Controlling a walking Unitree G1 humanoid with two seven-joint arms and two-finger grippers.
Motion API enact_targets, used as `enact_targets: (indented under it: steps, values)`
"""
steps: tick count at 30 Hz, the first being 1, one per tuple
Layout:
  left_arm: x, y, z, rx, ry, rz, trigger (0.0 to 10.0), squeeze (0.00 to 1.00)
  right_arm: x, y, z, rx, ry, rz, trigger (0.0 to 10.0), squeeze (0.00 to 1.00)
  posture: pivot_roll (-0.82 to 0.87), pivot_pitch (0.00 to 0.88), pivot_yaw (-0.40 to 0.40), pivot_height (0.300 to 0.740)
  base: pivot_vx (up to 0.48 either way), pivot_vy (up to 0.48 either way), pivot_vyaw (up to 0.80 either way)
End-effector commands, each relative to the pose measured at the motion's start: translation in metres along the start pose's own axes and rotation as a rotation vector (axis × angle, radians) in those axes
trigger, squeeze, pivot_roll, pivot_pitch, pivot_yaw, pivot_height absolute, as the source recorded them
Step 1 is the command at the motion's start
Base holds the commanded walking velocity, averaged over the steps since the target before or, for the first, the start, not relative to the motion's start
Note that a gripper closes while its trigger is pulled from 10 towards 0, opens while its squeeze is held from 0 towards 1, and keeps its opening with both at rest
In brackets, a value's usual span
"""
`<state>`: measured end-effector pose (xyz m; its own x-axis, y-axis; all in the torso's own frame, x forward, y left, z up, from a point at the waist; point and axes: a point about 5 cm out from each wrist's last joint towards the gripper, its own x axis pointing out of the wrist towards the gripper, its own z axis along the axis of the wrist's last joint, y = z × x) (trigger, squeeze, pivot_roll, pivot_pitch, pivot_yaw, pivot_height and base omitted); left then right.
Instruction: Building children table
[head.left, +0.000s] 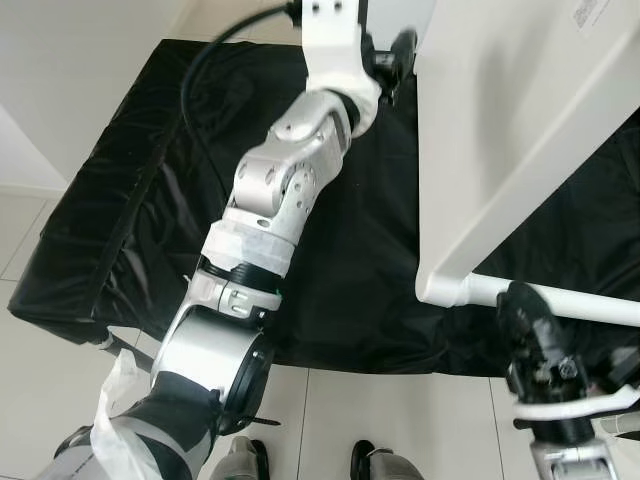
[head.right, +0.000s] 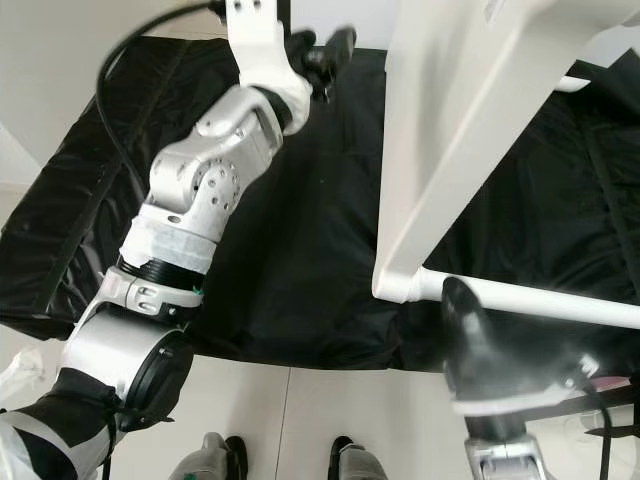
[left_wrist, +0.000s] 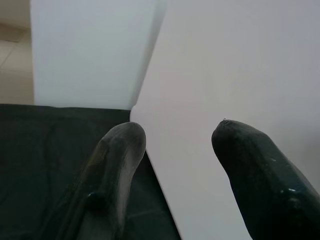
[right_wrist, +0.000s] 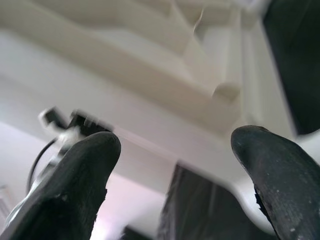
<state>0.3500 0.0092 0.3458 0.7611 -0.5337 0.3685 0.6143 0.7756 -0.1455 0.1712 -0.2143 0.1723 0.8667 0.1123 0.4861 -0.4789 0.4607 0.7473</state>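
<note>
Roughly L to R, head cam:

- Black sheet (head.left: 120, 200): covers low platform, 9 to 3 o'clock. Wrinkled, slick-looking.
- Left gripper (head.left: 395, 55): 12 o'clock, arm stretched up. Fingers (left_wrist: 117, 165) spread, beside table panel's face, not pinching.
- Children table (head.left: 510, 130): white, tipped on its side, 1–3 o'clock, resting on sheet. White leg (head.left: 560, 298) runs out to 3 o'clock from lower corner.
- Right gripper (head.left: 535, 340): 5 o'clock, just below leg. Fingers (right_wrist: 75, 175) spread, nothing held.

Risks (judgement): neither pincer grips, so panel may tip or slide on sheet if nudged; leg joint could twist.
Obstructions: left arm crosses view centre; robot's feet (head.left: 310, 462) at platform's front edge.
</note>
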Motion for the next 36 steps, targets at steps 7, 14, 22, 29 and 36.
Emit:
enact_targets:
  steps: [7, 14, 22, 29, 36]
  values:
    - [-0.019, 0.002, -0.017, 0.049, 0.054, -0.114, 10.0, 0.00, 0.013, -0.014, 0.027, -0.179, -0.086, -0.130, 10.0, 0.00, -0.05, 0.168, 0.002, 0.740, 0.000, 0.000, 0.00]
    - [-0.044, 0.011, -0.029, 0.125, 0.074, -0.054, 10.0, 0.00, 0.025, -0.033, 0.042, -0.249, -0.129, -0.205, 10.0, 0.00, -0.04, 0.147, -0.016, 0.740, 0.000, 0.000, 0.00]
    - [-0.071, 0.026, -0.054, 0.111, 0.132, 0.064, 10.0, 0.00, 0.054, -0.050, 0.051, -0.366, -0.197, -0.338, 10.0, 0.00, -0.03, 0.143, -0.025, 0.740, 0.000, 0.000, 0.00]
    - [-0.084, 0.026, -0.068, 0.108, 0.154, 0.097, 10.0, 0.00, 0.073, -0.057, 0.042, -0.411, -0.189, -0.375, 10.0, 0.00, -0.01, 0.150, -0.036, 0.740, 0.000, 0.000, 0.00]
    - [-0.095, 0.029, -0.069, 0.137, 0.140, 0.119, 10.0, 0.00, 0.107, -0.050, 0.033, -0.603, -0.160, -0.443, 10.0, 0.00, 0.03, 0.150, -0.063, 0.740, 0.000, 0.000, 0.00]
